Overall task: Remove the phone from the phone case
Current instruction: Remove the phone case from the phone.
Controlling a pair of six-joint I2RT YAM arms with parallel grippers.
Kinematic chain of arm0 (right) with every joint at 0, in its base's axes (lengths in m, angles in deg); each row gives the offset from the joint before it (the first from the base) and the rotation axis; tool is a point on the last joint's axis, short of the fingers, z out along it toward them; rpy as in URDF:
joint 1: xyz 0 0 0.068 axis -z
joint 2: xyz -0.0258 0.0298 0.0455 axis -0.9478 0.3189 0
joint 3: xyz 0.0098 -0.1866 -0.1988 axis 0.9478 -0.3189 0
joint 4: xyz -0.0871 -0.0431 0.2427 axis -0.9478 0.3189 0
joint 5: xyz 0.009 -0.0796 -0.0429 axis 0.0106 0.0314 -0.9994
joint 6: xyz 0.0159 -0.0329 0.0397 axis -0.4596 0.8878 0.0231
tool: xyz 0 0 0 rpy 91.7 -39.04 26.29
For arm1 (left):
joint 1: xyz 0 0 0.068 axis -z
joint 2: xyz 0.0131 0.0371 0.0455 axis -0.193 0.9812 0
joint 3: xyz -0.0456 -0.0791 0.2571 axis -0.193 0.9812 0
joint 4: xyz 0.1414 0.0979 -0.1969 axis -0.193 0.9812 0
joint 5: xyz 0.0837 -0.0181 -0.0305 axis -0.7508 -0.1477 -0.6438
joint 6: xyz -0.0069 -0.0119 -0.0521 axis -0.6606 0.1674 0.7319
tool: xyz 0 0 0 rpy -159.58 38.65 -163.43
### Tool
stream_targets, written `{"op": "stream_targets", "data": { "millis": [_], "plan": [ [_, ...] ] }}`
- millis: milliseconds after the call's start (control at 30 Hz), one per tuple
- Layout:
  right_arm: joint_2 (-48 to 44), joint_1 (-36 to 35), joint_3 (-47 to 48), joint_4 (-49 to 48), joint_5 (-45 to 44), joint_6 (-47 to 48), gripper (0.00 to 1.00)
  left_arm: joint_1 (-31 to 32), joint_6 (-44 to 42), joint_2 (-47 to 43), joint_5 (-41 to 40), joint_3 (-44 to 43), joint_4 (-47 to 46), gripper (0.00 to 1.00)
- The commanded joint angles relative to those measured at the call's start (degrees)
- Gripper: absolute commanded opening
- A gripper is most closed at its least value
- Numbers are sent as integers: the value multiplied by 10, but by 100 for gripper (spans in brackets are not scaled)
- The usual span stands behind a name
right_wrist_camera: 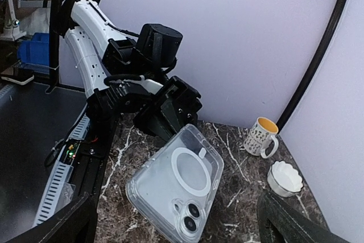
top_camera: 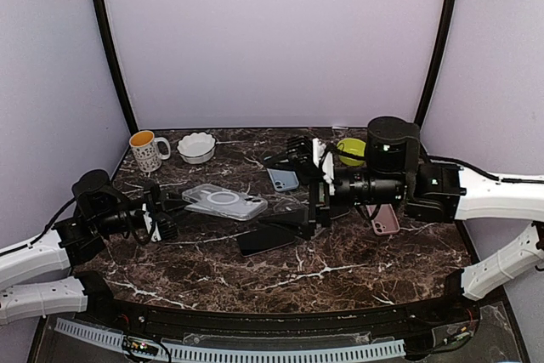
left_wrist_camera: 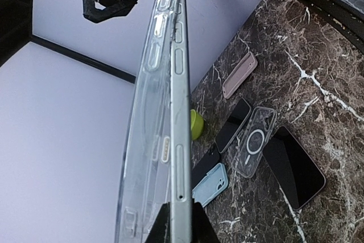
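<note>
— Left hand (top_camera: 160,222) first: we see it pinching one short end of the phone (top_camera: 223,201), holding it off the table (top_camera: 357,282) near the left edge with the ringed back facing up. Why hold it there?

— We think the end grip leaves the long sides and the far end free for the other hand. From the left wrist, the phone runs edge-on away from the fingers (left_wrist_camera: 170,223), and its side buttons sit bare beside the clear case. The phone isn't out yet.

— What else do we have, moving right?

— A mug (top_camera: 146,150) and a white bowl (top_camera: 196,147) stand along the far edge, well apart from the work. Near the middle lie a blue case (top_camera: 283,179) and a dark phone (top_camera: 268,240), both flat on the table.

— And the right hand (top_camera: 297,186)?

— It's spread wide, gripping nothing, and aimed at the phone's free end. Its own camera looks between its fingers (right_wrist_camera: 62,220) straight at the camera-lens corner of the case. A pink case (top_camera: 385,220) lies under that arm.

— So what comes next?

— We'd say the right hand should catch the case rim at that free corner and peel it back. The left hand grips only the phone, so pulling the case shouldn't drag both.
</note>
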Motion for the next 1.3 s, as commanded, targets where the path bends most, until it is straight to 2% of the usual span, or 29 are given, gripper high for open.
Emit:
{"op": "stream_targets", "data": {
  "millis": [0,100,167,333,433,567,800,1267],
  "plan": [
    [2,-5,57,100,-29,-144,99,0,-49,8,-24,-1,-25,0],
    [24,-4,108,153,-94,-251,99,2,-87,19,-34,1,-28,0],
    [66,-3,180,231,-105,-291,99,5,-119,24,-41,3,-27,0],
    [231,-4,403,487,-110,-311,99,16,-194,32,-57,13,-22,0],
    [306,-4,486,568,-79,-296,99,28,-228,36,-76,14,-11,0],
    [342,-4,522,590,-32,-279,99,48,-257,38,-102,16,-1,0],
    [398,-3,564,631,-34,-262,99,76,-272,33,-127,19,19,0],
    [440,-3,579,581,-56,-252,99,85,-273,31,-135,23,19,0]
  ]
}}
